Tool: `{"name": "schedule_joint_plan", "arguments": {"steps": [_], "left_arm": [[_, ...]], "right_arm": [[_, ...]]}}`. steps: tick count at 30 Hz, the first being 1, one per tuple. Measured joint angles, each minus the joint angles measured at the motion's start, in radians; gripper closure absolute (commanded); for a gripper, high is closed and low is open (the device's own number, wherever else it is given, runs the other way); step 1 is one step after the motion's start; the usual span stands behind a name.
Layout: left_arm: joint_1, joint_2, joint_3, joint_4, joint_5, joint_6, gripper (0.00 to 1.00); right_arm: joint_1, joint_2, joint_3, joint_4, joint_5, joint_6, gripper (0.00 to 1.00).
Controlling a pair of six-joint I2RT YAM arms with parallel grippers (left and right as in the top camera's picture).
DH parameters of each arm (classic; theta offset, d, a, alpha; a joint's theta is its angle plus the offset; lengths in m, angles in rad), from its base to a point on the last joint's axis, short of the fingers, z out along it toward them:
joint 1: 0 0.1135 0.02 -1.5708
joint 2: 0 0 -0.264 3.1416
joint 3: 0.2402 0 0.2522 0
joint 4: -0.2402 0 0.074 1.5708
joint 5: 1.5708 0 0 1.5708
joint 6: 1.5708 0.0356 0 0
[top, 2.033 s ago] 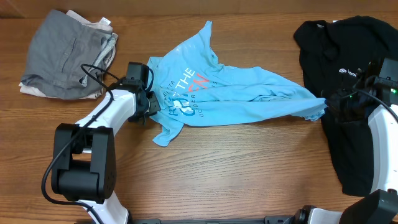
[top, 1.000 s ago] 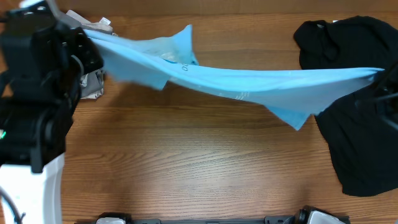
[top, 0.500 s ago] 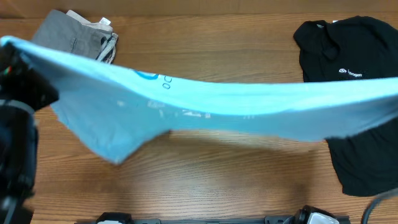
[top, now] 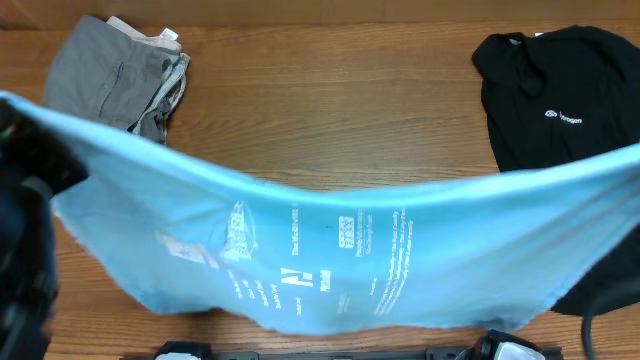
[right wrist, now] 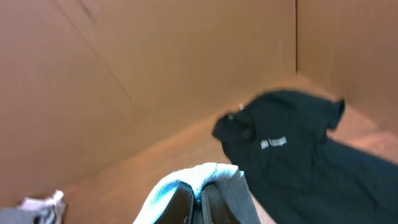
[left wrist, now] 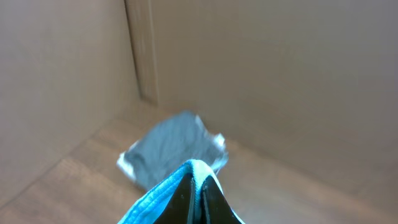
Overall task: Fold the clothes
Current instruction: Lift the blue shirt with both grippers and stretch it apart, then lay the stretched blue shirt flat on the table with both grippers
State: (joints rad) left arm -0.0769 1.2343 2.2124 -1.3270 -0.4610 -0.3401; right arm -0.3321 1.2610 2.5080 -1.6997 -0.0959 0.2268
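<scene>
Aloft, spread wide, L gripper [left wrist: 196,190] & R gripper [right wrist: 200,198] each clamped on blue T-shirt [top: 330,250] edge, cloth stretched btwn.

Left claw [left wrist: 196,186] clamped tight on T-shirt [top: 330,250]; right claw [right wrist: 200,194] same; both held high, well apart

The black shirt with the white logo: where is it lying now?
In the overhead view the black shirt lies at the far right of the table, its middle hidden behind the held-up light blue T-shirt; the gray garments lie far left.

Matt cotton T-shirt [top: 330,250], grained wood table [top: 330,110], black cloth shirt [top: 560,90]
</scene>
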Motion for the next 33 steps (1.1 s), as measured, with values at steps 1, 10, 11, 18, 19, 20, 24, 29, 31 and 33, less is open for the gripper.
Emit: {"name": "schedule_joint_plan", "arguments": {"steps": [1, 10, 11, 18, 19, 20, 24, 29, 31, 33], "left_arm": [[0.000, 0.030, 0.000, -0.015, 0.000, -0.001, 0.96], [0.000, 0.323, -0.001, -0.065, 0.001, -0.026, 0.96], [0.000, 0.368, -0.001, -0.050, 0.003, -0.029, 0.96], [0.000, 0.548, -0.001, 0.059, 0.027, -0.047, 0.96], [0.000, 0.577, -0.001, 0.084, 0.035, -0.050, 0.96], [0.000, 0.608, -0.001, 0.108, 0.042, -0.050, 0.96], [0.000, 0.747, -0.002, 0.268, 0.084, -0.054, 0.96], [0.000, 0.895, -0.002, 0.489, 0.165, -0.054, 0.96], [0.000, 0.949, -0.004, 0.597, 0.211, -0.054, 0.95], [0.000, 0.991, -0.005, 0.671, 0.247, -0.057, 0.93]], "right_arm": [[0.000, 0.017, -0.030, 0.000, 0.000, -0.002, 0.96], [0.000, 0.244, -0.212, 0.020, -0.004, -0.033, 0.96], [0.000, 0.283, -0.232, 0.039, -0.008, -0.042, 0.96], [0.017, 0.511, -0.299, 0.178, -0.035, -0.065, 0.96], [0.018, 0.537, -0.299, 0.200, -0.039, -0.067, 0.96], [0.020, 0.570, -0.300, 0.225, -0.045, -0.068, 0.96], [0.027, 0.724, -0.306, 0.386, -0.080, -0.071, 0.96], [0.085, 0.867, -0.307, 0.557, -0.084, -0.070, 0.96], [0.126, 0.914, -0.309, 0.630, -0.083, -0.071, 0.96], [0.159, 0.943, -0.310, 0.687, -0.079, -0.071, 0.96]]}}
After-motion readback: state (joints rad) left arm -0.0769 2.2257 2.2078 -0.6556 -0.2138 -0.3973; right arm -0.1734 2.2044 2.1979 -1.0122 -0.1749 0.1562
